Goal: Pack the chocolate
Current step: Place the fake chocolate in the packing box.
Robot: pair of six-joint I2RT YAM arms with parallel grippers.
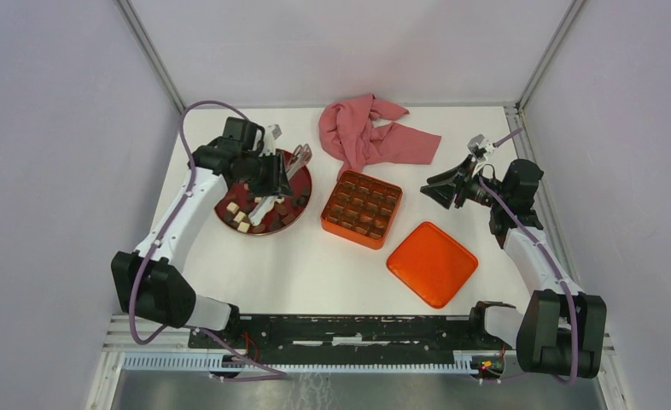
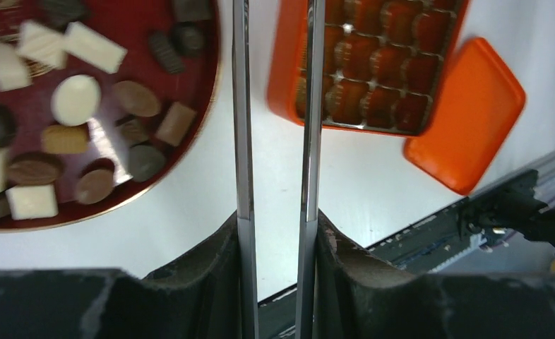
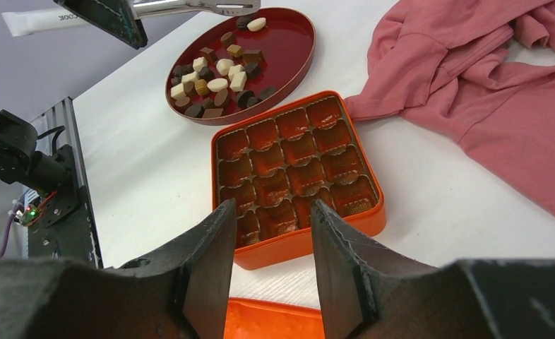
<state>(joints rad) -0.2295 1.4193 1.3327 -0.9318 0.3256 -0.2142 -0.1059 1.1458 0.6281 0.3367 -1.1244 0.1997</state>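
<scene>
Many small chocolates point(image 1: 255, 212), dark brown, tan and cream, lie on a round dark-red plate point(image 1: 305, 195). They also show in the left wrist view point(image 2: 77, 99) and the right wrist view point(image 3: 218, 74). My left gripper point(image 1: 268, 171) point(image 2: 275, 226) is over the plate, shut on metal tongs point(image 2: 243, 106) point(image 3: 190, 7). The tong tips run out of the left wrist view. The orange gridded tin point(image 1: 362, 207) point(image 2: 373, 63) point(image 3: 296, 162) stands open with empty cups. My right gripper point(image 1: 439, 190) point(image 3: 267, 233) is open and empty, hovering right of the tin.
The orange lid point(image 1: 432, 263) point(image 2: 465, 113) point(image 3: 275, 318) lies flat in front of the tin on the right. A crumpled pink cloth point(image 1: 370, 132) point(image 3: 486, 92) lies behind the tin. The black rail point(image 1: 358, 329) runs along the near edge.
</scene>
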